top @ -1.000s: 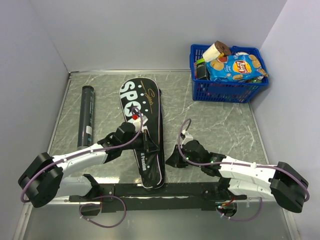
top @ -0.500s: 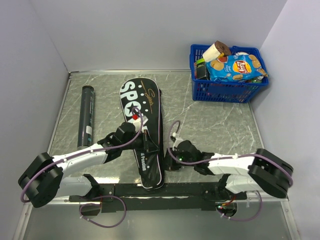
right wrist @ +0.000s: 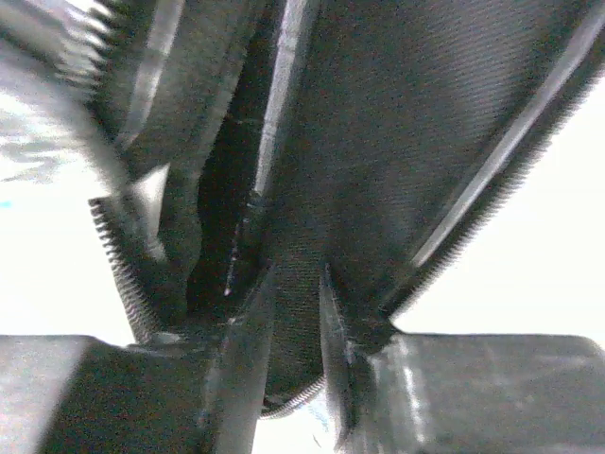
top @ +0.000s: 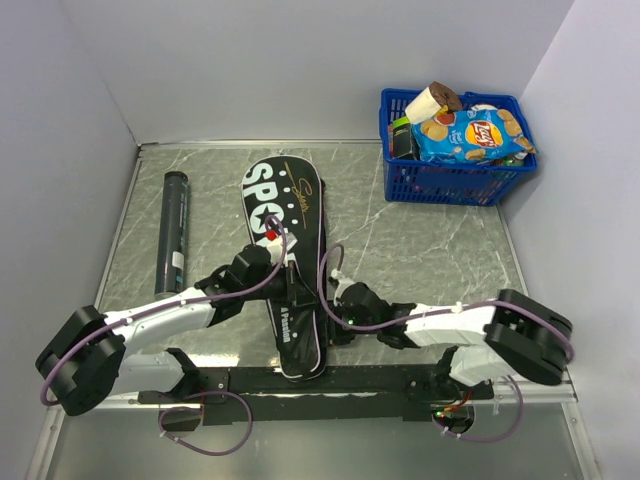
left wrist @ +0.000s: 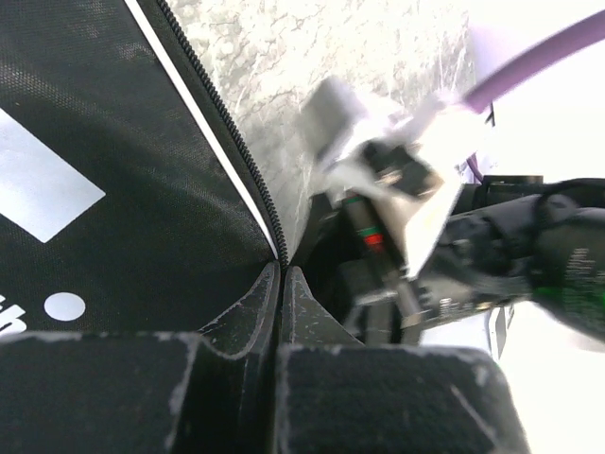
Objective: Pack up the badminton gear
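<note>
The black racket-shaped "SPORT" cover lies lengthwise in the middle of the table. My left gripper is shut on the cover's right zipper edge; in the left wrist view its jaws meet on the zipper beside the black fabric. My right gripper is at the same edge a little nearer me, its jaws opening at a fold of the cover's fabric. The long black tube lies at the left, apart from both grippers. No rackets or shuttlecocks show.
A blue plastic basket of snack packets stands at the back right corner. Grey walls close the table at the left, back and right. The black mounting rail runs along the near edge.
My right arm has moved a little left at the cover's right edge, and its jaws are opening. The left gripper keeps its hold; the cover's head has shifted slightly to the right.
</note>
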